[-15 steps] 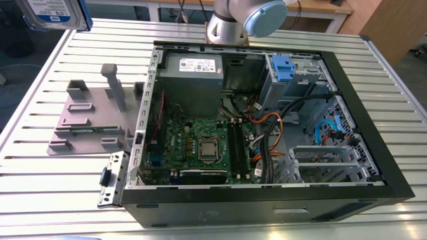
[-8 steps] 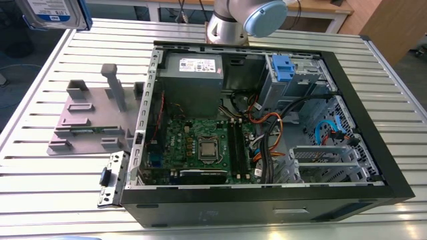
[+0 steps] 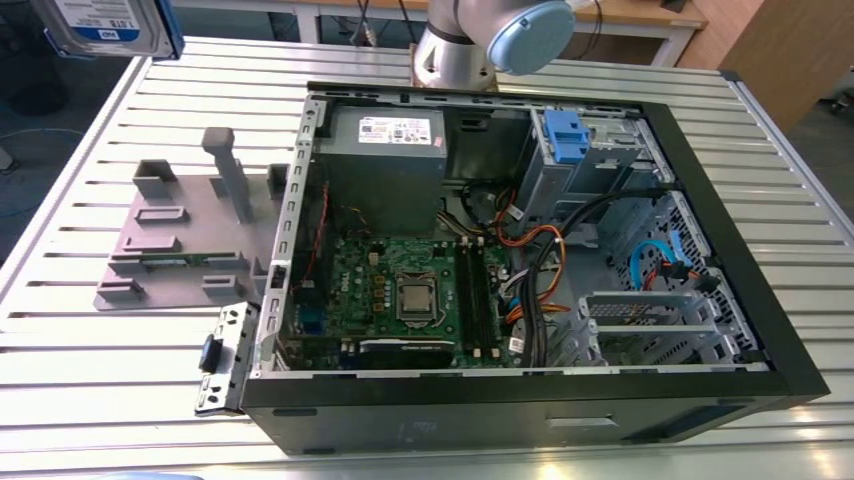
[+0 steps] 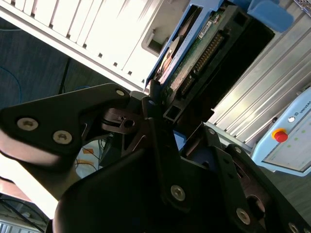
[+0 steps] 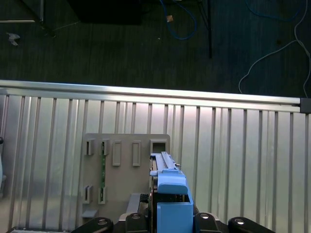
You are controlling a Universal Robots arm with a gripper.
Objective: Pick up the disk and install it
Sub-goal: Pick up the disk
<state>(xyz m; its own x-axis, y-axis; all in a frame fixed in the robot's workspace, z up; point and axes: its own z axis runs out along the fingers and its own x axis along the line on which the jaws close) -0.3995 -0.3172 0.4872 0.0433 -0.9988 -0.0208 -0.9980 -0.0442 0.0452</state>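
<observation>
The hand [image 4: 160, 104] is closed on the disk [image 4: 194, 46]. One end of the disk is clamped from both sides, and the rest of it reaches out beyond the fingertips. In the second wrist view the disk is seen edge-on, so its green circuit board and a row of connector pins are shown. The blue bracket [image 4: 268, 14] is seen along the side of the disk, reaching down to the fingers.

In the first wrist view the disk [image 5: 171, 196] is seen from its narrow side, between the two black halves of the hand [image 5: 167, 222]. Beyond the hand lies the slatted metal desk [image 5: 243, 160], and a grey holder [image 5: 126, 179] with several upright slots is set on it. Past the edge of the desk a dark floor [image 5: 121, 48] with loose cables [image 5: 272, 53] is seen.

In the exterior view the label side of the disk [image 3: 107, 25] is shown, lifted off the desk [image 3: 80, 400] and cut by the edge of the picture. The open case [image 3: 721, 230] lies on the desk, well apart from the held disk. The holder [image 3: 174, 245] is placed just beside the case, on the side nearer to the disk. Part of the arm [image 3: 514, 35] is seen behind the case.
</observation>
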